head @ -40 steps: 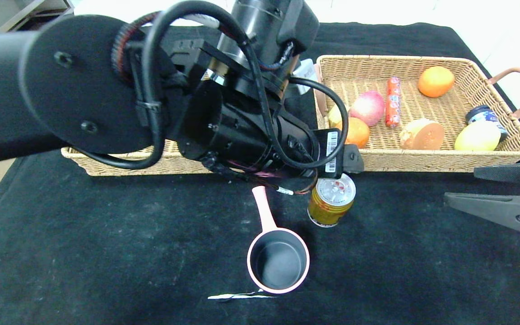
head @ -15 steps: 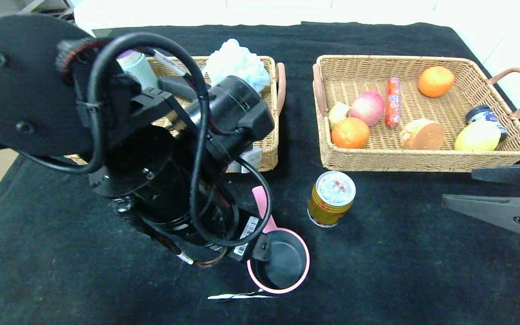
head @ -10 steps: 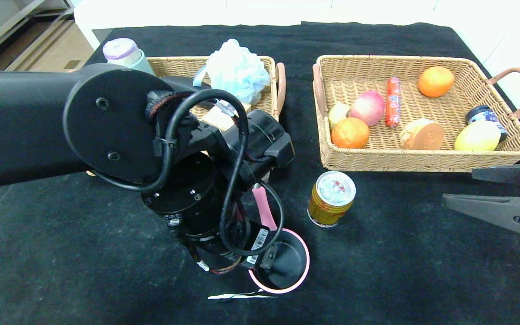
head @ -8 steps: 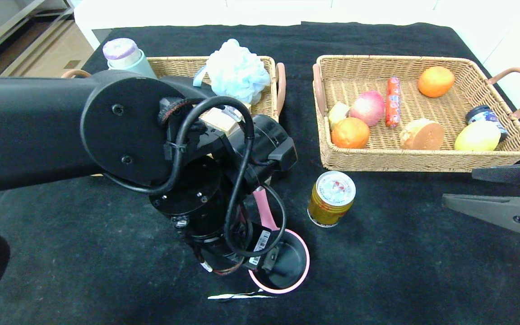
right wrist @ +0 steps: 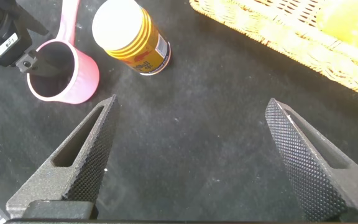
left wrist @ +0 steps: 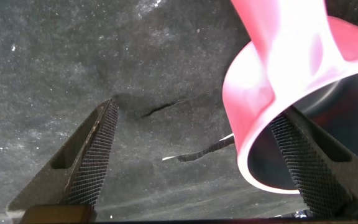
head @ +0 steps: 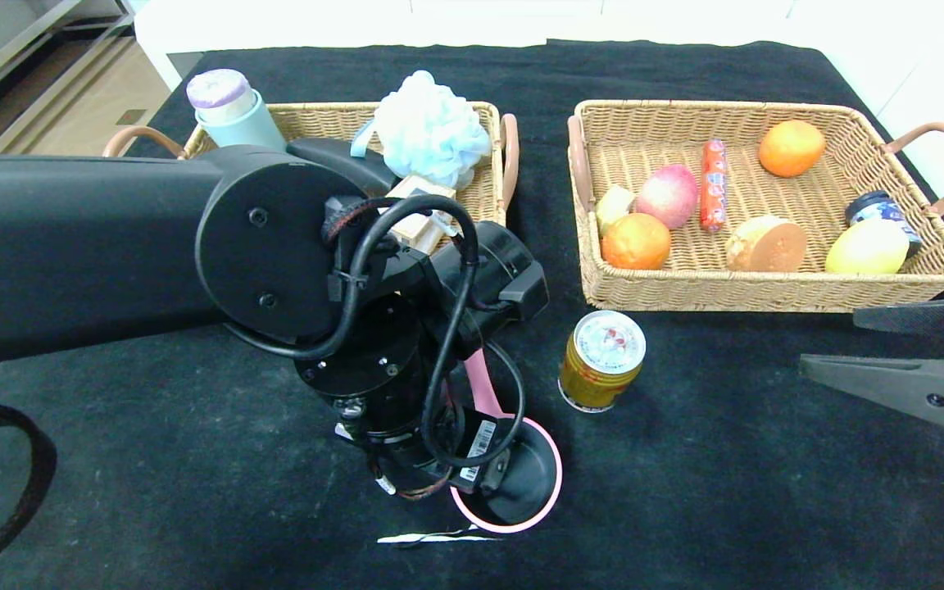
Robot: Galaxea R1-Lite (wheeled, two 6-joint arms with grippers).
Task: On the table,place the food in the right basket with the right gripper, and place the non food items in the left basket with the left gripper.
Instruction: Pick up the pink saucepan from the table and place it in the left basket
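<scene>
The pink saucepan [head: 533, 479] stands on the table [head: 193, 459] near the front, handle pointing away. My left gripper [head: 495, 479] is open and down over its rim. In the left wrist view one finger [left wrist: 312, 165] is inside the pan, the other finger [left wrist: 92, 155] is outside, with the pan wall [left wrist: 272, 93] between them. The gold can [head: 601, 360] stands upright beside the pan. The tuber [head: 767, 244], sausage [head: 714, 184] and lemon [head: 865, 247] lie in the right basket [head: 767, 295]. A cream box [head: 419, 225] shows partly in the left basket [head: 484, 205]. My right gripper [head: 832, 340] is open and empty at the right edge.
The right basket also holds oranges, an apple and a dark jar [head: 878, 205]. The left basket holds a blue sponge [head: 431, 127] and a lidded cup [head: 226, 102]. A white tear [head: 431, 538] lies in front of the pan. The right wrist view shows the can [right wrist: 129, 34] and pan [right wrist: 64, 71] ahead.
My left arm has swung back from over the gold can and come down to the saucepan, its open fingers now astride the rim. The right arm, can and pan have not moved.
</scene>
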